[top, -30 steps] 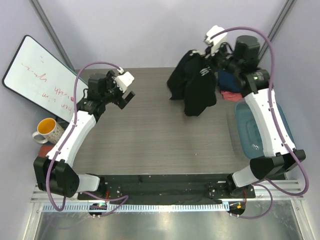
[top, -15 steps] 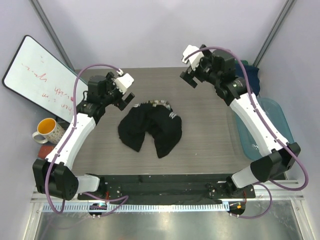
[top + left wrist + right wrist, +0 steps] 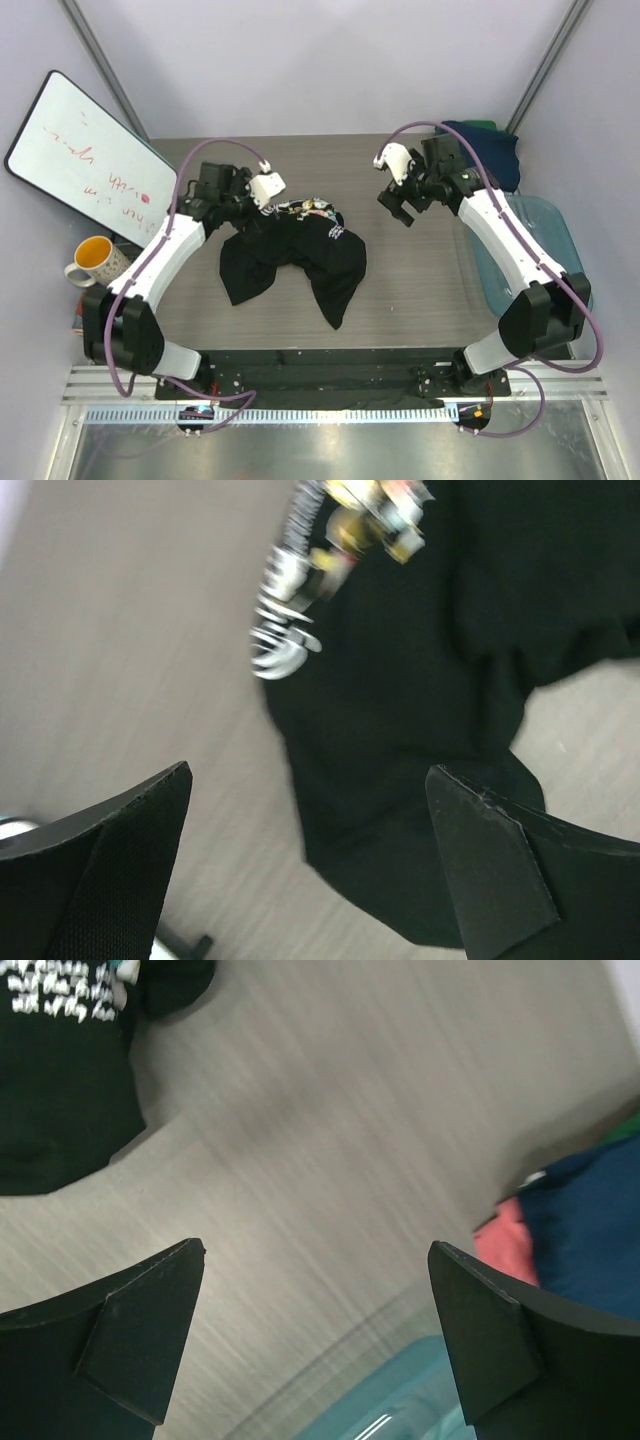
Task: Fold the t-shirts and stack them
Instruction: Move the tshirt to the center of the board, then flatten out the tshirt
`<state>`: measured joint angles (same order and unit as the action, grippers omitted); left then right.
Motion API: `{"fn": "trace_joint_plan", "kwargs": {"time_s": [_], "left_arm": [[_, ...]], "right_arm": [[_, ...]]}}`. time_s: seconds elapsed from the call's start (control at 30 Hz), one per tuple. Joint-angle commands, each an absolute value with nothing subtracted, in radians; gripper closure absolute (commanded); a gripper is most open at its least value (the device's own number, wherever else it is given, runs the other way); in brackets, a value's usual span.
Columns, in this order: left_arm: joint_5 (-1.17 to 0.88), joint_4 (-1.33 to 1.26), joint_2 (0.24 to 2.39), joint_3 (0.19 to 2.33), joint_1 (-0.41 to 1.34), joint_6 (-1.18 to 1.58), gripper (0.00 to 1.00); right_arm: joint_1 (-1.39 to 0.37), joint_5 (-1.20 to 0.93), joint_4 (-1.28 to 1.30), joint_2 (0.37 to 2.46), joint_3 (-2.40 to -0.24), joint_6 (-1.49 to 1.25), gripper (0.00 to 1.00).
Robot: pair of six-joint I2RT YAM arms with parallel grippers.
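A black t-shirt with rose print and white lettering lies crumpled in the middle of the table. My left gripper hovers open over its upper left edge. In the left wrist view the black cloth and its lettering lie below the open left gripper, nothing between the fingers. My right gripper stands open to the shirt's right, above bare table, empty. Navy, coral-red and green t-shirts lie heaped at the back right.
A translucent blue tub stands at the table's right edge, just beyond the right arm. A whiteboard leans at the left. An orange mug stands off the table's left side.
The right gripper opened and let the black t-shirt go; it fell from the back right to the table's middle. The right arm swung down and forward. The left gripper moved onto the shirt's edge.
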<state>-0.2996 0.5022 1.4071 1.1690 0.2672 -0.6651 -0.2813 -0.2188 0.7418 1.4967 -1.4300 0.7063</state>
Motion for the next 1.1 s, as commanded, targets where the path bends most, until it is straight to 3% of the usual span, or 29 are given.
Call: {"fn": "trace_joint_plan", "kwargs": {"time_s": [0.0, 0.37, 0.57, 0.77, 1.07], "left_arm": [[-0.322, 0.676, 1.494, 1.201, 0.298, -0.77, 0.0], [-0.183, 0.527, 1.353, 0.99, 0.298, -0.839, 0.0], [0.058, 0.304, 1.243, 0.867, 0.267, -0.625, 0.0], [0.196, 0.238, 1.246, 0.879, 0.196, -0.493, 0.0], [0.23, 0.285, 1.371, 1.023, 0.061, -0.33, 0.0]], "right_arm": [[-0.281, -0.259, 0.755, 1.514, -1.402, 0.707, 0.01], [-0.419, -0.46, 0.802, 1.588, -1.615, 0.634, 0.04], [-0.494, -0.502, 0.808, 1.683, -1.677, 0.64, 0.05], [-0.6, -0.5, 0.802, 1.801, -1.715, 0.66, 0.07], [-0.721, -0.541, 0.822, 1.993, -1.905, 0.66, 0.09]]}}
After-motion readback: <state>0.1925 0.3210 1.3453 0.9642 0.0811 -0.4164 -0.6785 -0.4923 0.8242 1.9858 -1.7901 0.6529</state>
